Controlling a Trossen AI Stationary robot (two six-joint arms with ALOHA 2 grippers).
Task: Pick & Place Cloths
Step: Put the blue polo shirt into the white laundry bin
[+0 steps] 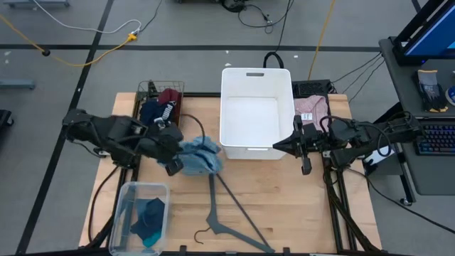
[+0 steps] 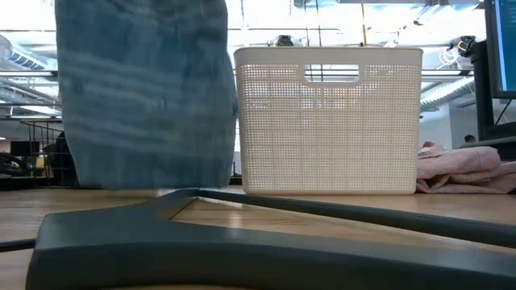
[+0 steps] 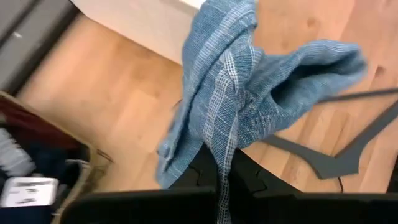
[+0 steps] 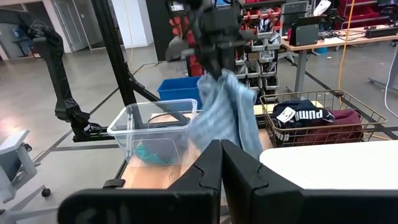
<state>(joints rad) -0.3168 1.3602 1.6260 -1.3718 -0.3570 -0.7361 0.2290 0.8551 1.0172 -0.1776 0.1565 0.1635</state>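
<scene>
My left gripper is shut on a slate-blue striped cloth, just left of the white basket's near left corner. The cloth also fills the left of the low view. More cloths lie in a wire basket at the far left: navy with white print and maroon. A teal cloth lies in a clear bin at the near left. A pink cloth rests right of the white basket. My right gripper is shut and holds nothing, by the basket's near right corner. My left gripper pinches a bunched fold of the slate-blue cloth between its two fingers, with several layers gathered there. In the right wrist view it comes from above and the cloth hangs slack below it. Whether the cloth's lower end touches the table, I cannot tell.
A grey plastic hanger lies flat on the table to the right of the clear bin, right under the hanging cloth's side. The white basket stands mid-table at the far side. A desk with a keyboard sits off the right edge.
</scene>
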